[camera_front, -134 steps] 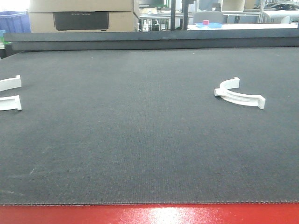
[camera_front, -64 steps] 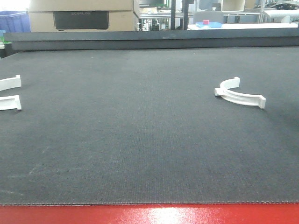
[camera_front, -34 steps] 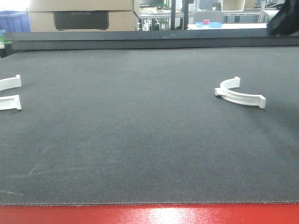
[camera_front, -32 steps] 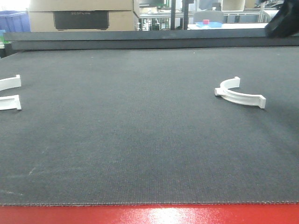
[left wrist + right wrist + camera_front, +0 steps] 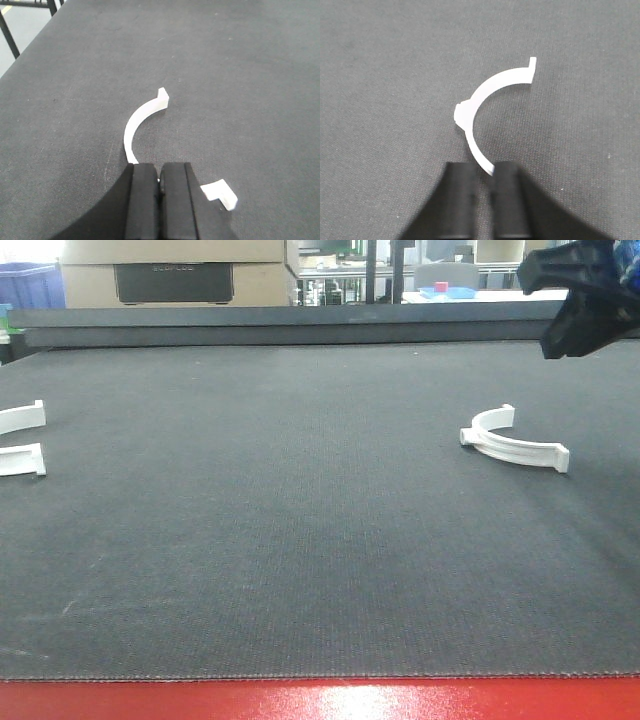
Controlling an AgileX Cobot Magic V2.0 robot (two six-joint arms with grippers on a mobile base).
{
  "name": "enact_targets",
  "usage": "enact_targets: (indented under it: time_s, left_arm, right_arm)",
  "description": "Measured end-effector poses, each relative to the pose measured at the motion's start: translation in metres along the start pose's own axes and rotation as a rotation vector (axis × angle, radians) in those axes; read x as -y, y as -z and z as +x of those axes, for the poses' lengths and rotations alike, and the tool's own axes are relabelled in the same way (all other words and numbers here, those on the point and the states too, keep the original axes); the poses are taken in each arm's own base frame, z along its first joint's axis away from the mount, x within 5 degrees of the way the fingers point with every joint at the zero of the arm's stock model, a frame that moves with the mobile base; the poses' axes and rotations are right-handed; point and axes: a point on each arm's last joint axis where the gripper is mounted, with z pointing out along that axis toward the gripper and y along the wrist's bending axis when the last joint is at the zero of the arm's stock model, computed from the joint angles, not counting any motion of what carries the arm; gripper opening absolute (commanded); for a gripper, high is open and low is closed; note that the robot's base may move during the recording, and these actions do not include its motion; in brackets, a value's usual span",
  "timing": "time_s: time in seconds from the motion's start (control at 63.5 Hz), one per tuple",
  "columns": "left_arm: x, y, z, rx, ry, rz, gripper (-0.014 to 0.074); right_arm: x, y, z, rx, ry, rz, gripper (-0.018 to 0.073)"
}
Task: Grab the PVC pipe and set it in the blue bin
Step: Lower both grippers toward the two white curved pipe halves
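One PVC pipe (image 5: 510, 440), a white half-ring, lies flat on the dark mat at the right. My right gripper (image 5: 560, 315) hangs above and behind it, apart from it. In the right wrist view the same PVC pipe (image 5: 487, 102) lies on the mat below my right gripper (image 5: 486, 197), whose fingers stand a narrow gap apart with nothing between them. A second half-ring (image 5: 137, 125) lies under my left gripper (image 5: 160, 182), which is shut and empty and hides the ring's middle. A blue bin (image 5: 28, 285) shows beyond the table's far left corner.
The second half-ring's two tabs (image 5: 22, 440) poke in at the left edge of the front view. A dark raised rail (image 5: 300, 325) runs along the mat's far side, with cardboard boxes (image 5: 175, 275) behind it. A red strip (image 5: 320, 700) marks the near edge.
My right gripper has come into the front view at the top right and moved down and left toward the right half-ring. Neither half-ring has moved.
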Motion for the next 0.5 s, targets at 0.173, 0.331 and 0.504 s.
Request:
enact_targets:
  time_s: [0.173,0.331,0.504]
  left_arm:
    - [-0.001,-0.008,-0.014,0.000,0.015,-0.001,0.0185]
    - [-0.001,-0.016,-0.017,-0.019,0.041,-0.001,0.0238]
    - [-0.001,-0.025,-0.010,-0.071,0.060,0.002,0.0238]
  right_arm:
    - [0.001,-0.006,0.002,-0.015,-0.002,0.002,0.0155]
    - [0.001,-0.017,0.005,-0.028,0.001,0.004,0.0155]
    - [-0.004,-0.027,0.007,-0.046,0.103,-0.008,0.0155]
